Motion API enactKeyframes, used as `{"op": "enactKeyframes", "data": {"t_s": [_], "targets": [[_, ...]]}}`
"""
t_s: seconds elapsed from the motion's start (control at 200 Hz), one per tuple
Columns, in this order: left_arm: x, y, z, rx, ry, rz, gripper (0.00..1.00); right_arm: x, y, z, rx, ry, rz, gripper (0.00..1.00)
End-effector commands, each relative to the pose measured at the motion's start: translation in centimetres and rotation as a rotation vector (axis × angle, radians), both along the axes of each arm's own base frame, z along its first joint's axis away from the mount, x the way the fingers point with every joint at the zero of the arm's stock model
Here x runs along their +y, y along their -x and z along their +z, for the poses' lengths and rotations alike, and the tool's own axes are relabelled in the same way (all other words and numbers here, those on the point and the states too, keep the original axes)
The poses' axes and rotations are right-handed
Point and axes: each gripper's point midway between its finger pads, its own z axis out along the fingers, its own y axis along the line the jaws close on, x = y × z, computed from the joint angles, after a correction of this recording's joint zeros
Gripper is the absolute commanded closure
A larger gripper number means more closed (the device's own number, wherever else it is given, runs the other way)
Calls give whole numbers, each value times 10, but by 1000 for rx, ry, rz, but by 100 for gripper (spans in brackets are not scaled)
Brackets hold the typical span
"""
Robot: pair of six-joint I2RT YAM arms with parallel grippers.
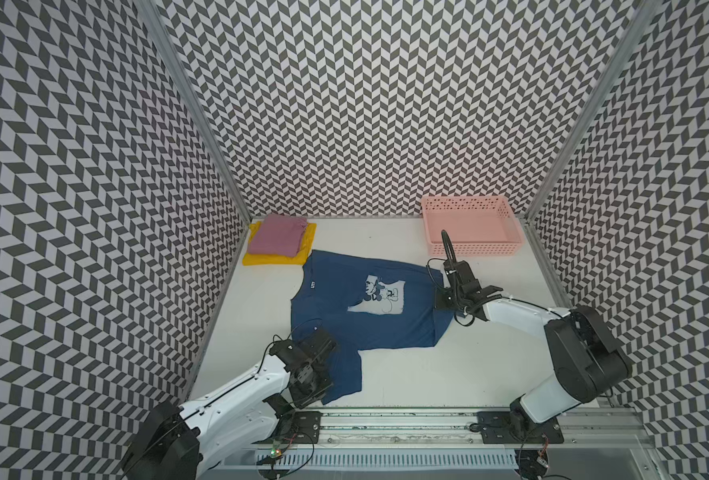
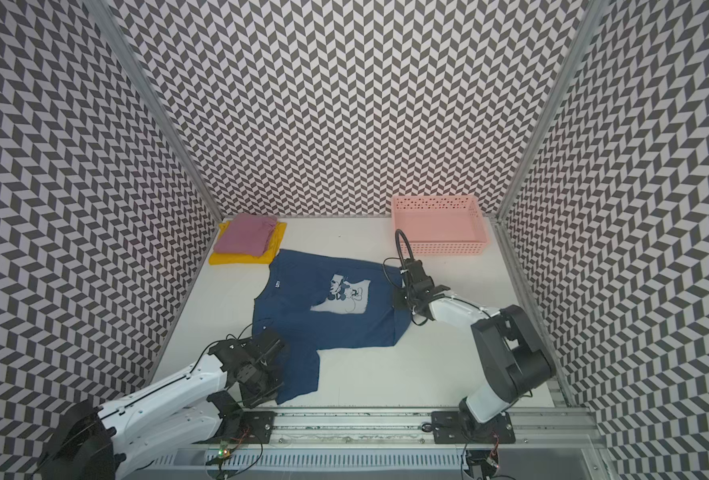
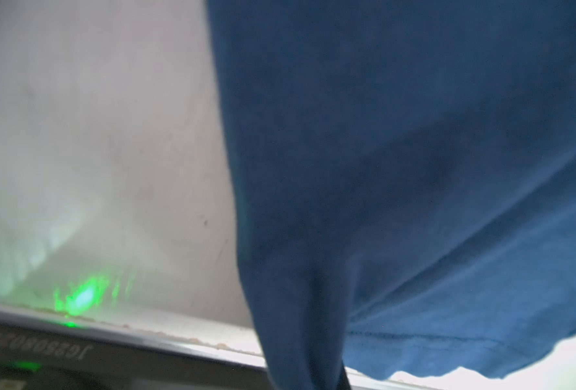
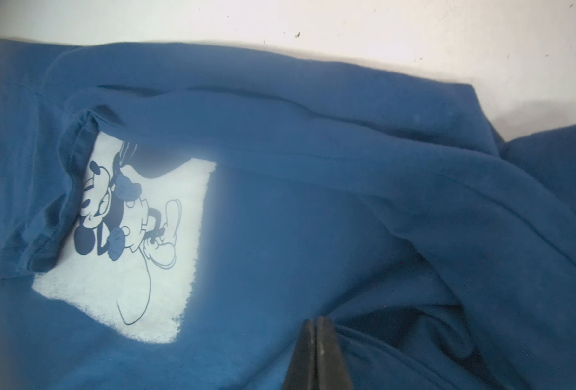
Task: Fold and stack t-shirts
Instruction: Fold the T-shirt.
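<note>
Left arm: enters from the lower left of both top views. The forearm runs low over the table and the wrist is bent. The left gripper sits on the near-left flap of the navy t-shirt. Its fingertips are hidden in the top views and out of frame in the left wrist view. Jaws are together. In the left wrist view the blue cloth is raised off the table and gathers to a pinch at bottom centre, so it's clamped on the shirt.

Right arm: base at lower right, upper link upright, white forearm reaching toward frame centre, wrist pitched down. The right gripper is at the shirt's right edge, centre-right of frame. In the right wrist view the jaws are pressed together with folds radiating from the tips, so it's pinching navy cloth.

Navy t-shirt: mid-table, mostly flat, collar toward frame left, mouse print face up. A fold of cloth covers one corner of the print.

The mauve-pink t-shirt is folded on top of the yellow t-shirt at the table's upper left corner, just beside the navy collar. The pink basket is at upper right, apart from the shirts.
</note>
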Motion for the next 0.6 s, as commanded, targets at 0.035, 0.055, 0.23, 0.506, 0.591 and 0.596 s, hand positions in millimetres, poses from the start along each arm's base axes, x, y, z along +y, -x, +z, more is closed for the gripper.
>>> {"op": "enactKeyframes", "data": {"t_s": [0.035, 0.055, 0.23, 0.506, 0.591, 0.596], "targets": [[-5, -6, 2, -32, 24, -12, 100, -6, -4, 13, -54, 23, -24, 100], [-7, -9, 5, -45, 31, -15, 100, -7, -5, 14, -55, 24, -32, 100], [-24, -49, 46, -206, 63, -58, 100, -22, -5, 13, -60, 47, -91, 100], [-24, -121, 111, -477, 3, -49, 100, -39, 0, 29, -106, 69, -152, 100], [-20, -140, 120, -533, 29, -27, 100, -46, 4, 33, -119, 81, -177, 100], [-19, -141, 121, -535, 30, -25, 100, -47, 4, 34, -119, 83, -178, 100]]}}
